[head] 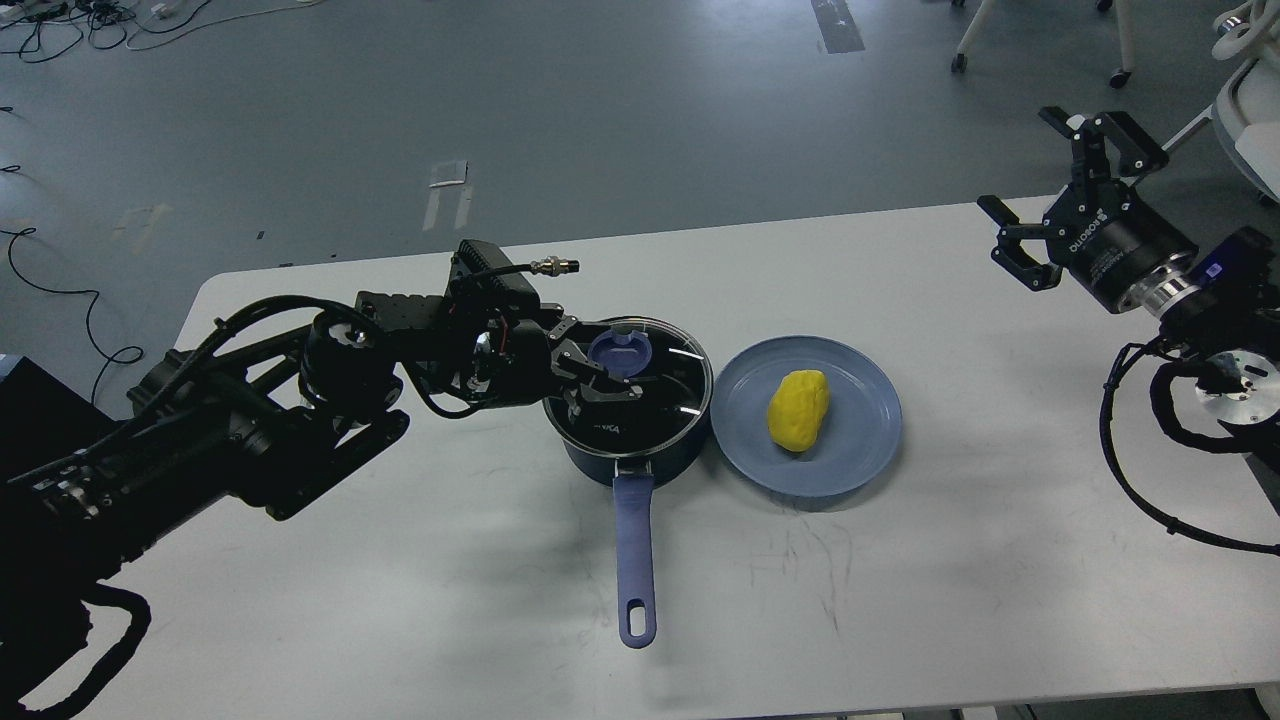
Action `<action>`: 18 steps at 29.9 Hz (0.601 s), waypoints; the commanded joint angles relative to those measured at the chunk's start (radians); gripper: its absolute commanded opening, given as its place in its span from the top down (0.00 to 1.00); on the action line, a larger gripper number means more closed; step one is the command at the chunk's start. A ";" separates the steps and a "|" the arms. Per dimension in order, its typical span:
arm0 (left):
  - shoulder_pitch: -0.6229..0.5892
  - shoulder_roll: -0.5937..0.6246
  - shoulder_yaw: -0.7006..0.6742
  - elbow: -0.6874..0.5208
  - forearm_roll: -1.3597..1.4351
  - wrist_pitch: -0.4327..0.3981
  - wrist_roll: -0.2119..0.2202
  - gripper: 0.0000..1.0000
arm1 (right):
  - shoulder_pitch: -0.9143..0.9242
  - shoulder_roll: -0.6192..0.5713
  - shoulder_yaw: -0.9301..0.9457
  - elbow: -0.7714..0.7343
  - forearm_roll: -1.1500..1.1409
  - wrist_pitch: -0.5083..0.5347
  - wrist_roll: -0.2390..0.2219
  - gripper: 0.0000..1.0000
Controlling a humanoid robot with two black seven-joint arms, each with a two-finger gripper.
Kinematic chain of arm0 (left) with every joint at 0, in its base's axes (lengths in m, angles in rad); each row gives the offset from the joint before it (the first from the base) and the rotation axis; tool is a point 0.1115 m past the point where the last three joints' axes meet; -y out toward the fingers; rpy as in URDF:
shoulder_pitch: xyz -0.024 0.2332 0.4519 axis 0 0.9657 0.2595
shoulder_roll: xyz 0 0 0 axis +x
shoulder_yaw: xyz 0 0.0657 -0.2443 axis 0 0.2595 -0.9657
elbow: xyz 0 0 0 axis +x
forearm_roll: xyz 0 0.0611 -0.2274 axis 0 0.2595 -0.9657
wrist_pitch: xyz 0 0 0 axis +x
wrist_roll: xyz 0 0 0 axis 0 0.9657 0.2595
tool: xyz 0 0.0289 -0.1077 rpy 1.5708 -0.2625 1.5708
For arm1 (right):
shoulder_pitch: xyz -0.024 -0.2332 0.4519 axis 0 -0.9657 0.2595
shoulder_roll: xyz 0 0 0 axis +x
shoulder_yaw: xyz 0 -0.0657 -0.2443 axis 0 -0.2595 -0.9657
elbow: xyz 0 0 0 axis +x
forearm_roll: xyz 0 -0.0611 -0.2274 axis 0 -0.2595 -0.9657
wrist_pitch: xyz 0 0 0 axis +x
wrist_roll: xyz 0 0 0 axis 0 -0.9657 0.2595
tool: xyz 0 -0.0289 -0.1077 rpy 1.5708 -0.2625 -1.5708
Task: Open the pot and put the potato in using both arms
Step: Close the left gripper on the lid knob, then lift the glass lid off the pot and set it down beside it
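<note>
Barely begun, by the look of it; glass lid (640,385) on the pot (628,430), at mid-desk (400,600), long handle toward the viewer; left hand (603,372) reaching over the lid, fingers either side of the blue knob (620,352), whether clenched on it cannot be told; potato (798,409) lying on the blue plate (860,440), just right of the pot; right hand (1060,190) raised at the far right, fingers spread, holding nothing; lifting the lid and moving the potato in both left to do.

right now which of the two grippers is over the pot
The left gripper. Its fingers sit around the blue knob of the glass lid on the pot. The right gripper hangs open, far off past the blue plate.
</note>
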 commanded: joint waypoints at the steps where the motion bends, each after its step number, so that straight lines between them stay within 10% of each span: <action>1: -0.003 0.000 0.000 0.000 -0.002 0.004 0.002 0.47 | 0.000 0.000 0.000 -0.001 0.000 0.000 0.000 0.00; 18: -0.070 0.082 -0.003 -0.035 -0.005 0.019 -0.002 0.52 | 0.000 -0.002 0.001 0.000 0.000 0.000 0.000 0.00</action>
